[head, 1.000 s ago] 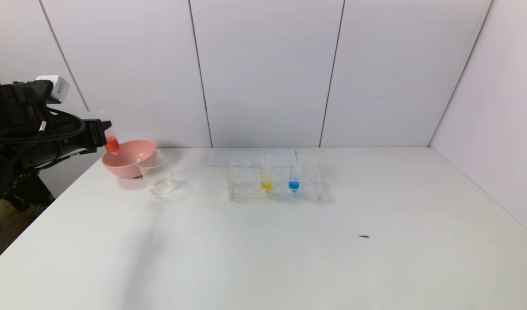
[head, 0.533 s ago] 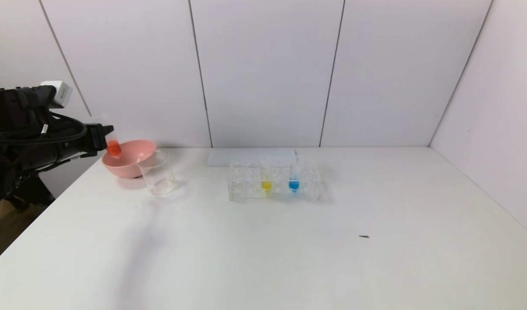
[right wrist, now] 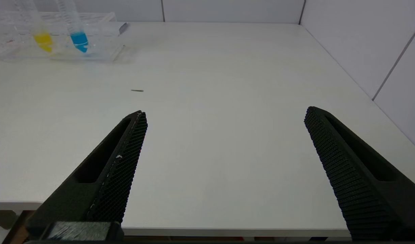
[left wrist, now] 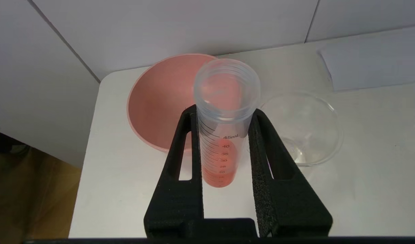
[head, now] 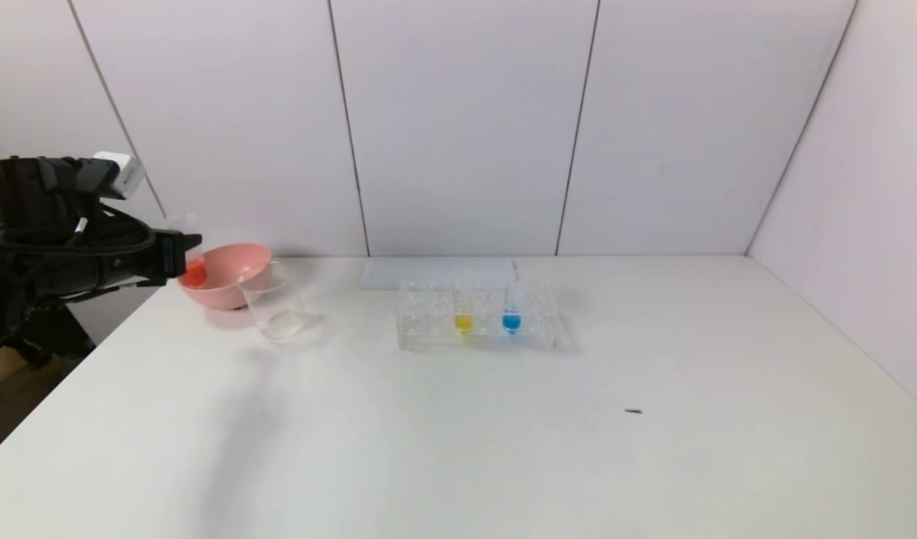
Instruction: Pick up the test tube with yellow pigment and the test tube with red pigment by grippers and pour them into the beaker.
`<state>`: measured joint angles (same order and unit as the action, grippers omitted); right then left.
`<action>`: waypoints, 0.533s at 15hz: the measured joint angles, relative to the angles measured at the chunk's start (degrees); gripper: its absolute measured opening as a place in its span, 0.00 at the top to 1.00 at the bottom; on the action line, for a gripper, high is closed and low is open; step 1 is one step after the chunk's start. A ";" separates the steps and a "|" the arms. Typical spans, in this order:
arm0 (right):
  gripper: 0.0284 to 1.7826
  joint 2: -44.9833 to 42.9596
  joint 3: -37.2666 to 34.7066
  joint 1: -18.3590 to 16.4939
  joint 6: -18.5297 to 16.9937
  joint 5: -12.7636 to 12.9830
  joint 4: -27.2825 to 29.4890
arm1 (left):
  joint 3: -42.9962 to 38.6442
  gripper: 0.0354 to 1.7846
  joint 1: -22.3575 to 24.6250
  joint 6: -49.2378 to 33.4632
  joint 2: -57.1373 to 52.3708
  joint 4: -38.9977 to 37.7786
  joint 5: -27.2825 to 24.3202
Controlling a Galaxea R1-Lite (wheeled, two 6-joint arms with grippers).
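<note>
My left gripper (head: 183,254) is shut on the test tube with red pigment (head: 195,274) at the table's far left, beside the left rim of a pink bowl. In the left wrist view the black fingers (left wrist: 180,162) clamp the graduated tube (left wrist: 224,142) below its open mouth, and red-orange liquid sits in its rounded bottom. The empty clear beaker (head: 276,305) stands just right of the bowl, apart from the tube. The test tube with yellow pigment (head: 463,320) stands upright in a clear rack. My right gripper (right wrist: 226,112) is open and empty over the table's near right edge.
The pink bowl (head: 230,278) stands close to the beaker's far left side. The clear rack (head: 428,326) also holds a blue-liquid tube (head: 511,321). A white sheet (head: 428,271) lies behind the rack. A small dark speck (head: 633,411) lies on the table to the right.
My left gripper has come down with the red tube, whose bottom now hangs lower against the bowl's left rim. Nothing else has moved.
</note>
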<state>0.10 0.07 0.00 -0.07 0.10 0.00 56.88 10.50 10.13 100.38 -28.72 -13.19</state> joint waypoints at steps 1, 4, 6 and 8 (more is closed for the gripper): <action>0.05 0.00 0.00 0.00 0.02 0.00 0.00 | 0.48 0.78 0.06 1.11 0.00 1.39 0.00; 0.05 0.00 0.00 0.00 0.05 0.00 0.00 | 2.84 0.78 0.33 6.01 0.00 8.41 0.00; 0.05 0.00 0.02 0.00 0.05 0.00 0.00 | 3.40 0.78 0.37 7.18 -0.10 10.42 -0.11; 0.05 0.00 0.02 0.00 0.05 0.00 0.00 | 3.47 0.78 0.35 8.56 -0.27 12.19 -0.12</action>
<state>0.10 0.10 0.00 -0.02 0.10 0.00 60.36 10.85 18.69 100.11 -16.53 -13.31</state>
